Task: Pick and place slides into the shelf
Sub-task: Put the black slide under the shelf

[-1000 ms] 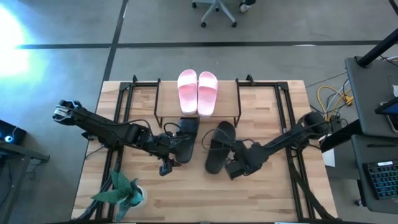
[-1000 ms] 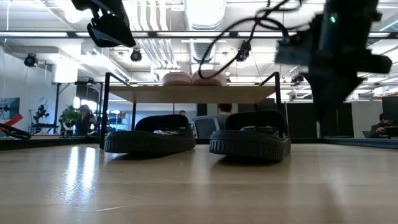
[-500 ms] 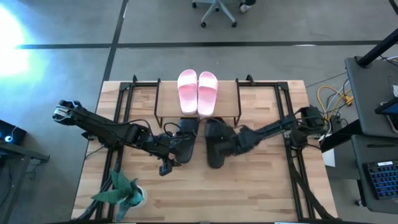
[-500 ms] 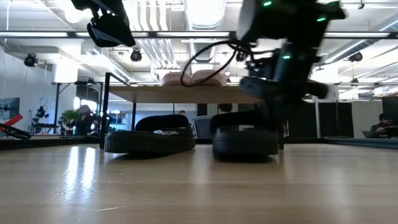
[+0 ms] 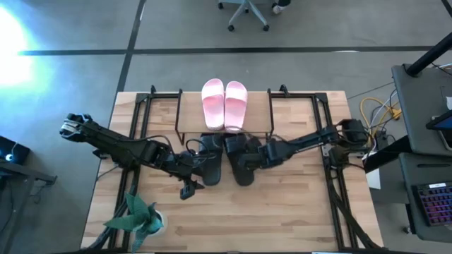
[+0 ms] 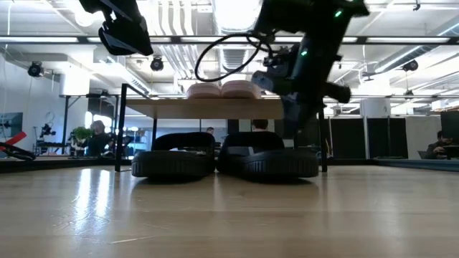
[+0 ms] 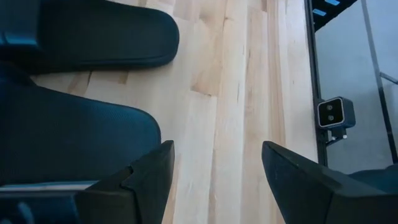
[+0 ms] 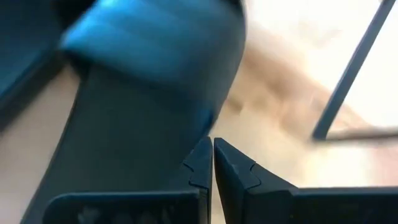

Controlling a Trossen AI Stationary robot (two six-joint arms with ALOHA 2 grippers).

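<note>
The light pink pair (image 5: 224, 104) lies on the top board of the shelf (image 5: 258, 106), also seen in the low view (image 6: 221, 90). Two dark slides lie flat on the table side by side, partly under the shelf: the left one (image 5: 210, 159) (image 6: 172, 161) and the right one (image 5: 240, 161) (image 6: 269, 161). My right gripper (image 5: 256, 158) (image 8: 212, 163) is shut at the right slide's outer side. My left gripper (image 5: 196, 171) (image 7: 214, 155) is open beside the left slide's near end (image 7: 68, 143); whether it touches the slide I cannot tell. My right gripper has its shut fingertips (image 8: 202, 163) against the side edge of the right dark slide's sole (image 8: 200, 127), just behind the strap. It comes from the table's right, slanting down. The slide lies flat on the table.
A green leafy plant (image 5: 138, 215) stands at the table's near left corner. The shelf's thin black legs (image 8: 351, 71) (image 6: 122, 129) stand close to both slides. Black frame rails (image 5: 328, 141) run along the table's sides. Bare wood lies toward the near edge.
My right gripper has swept toward the table's left and slightly far, pushing the right dark slide sideways. That slide, slanted and apart a second ago, now lies close beside the left dark slide, still slanted and further under the shelf.
</note>
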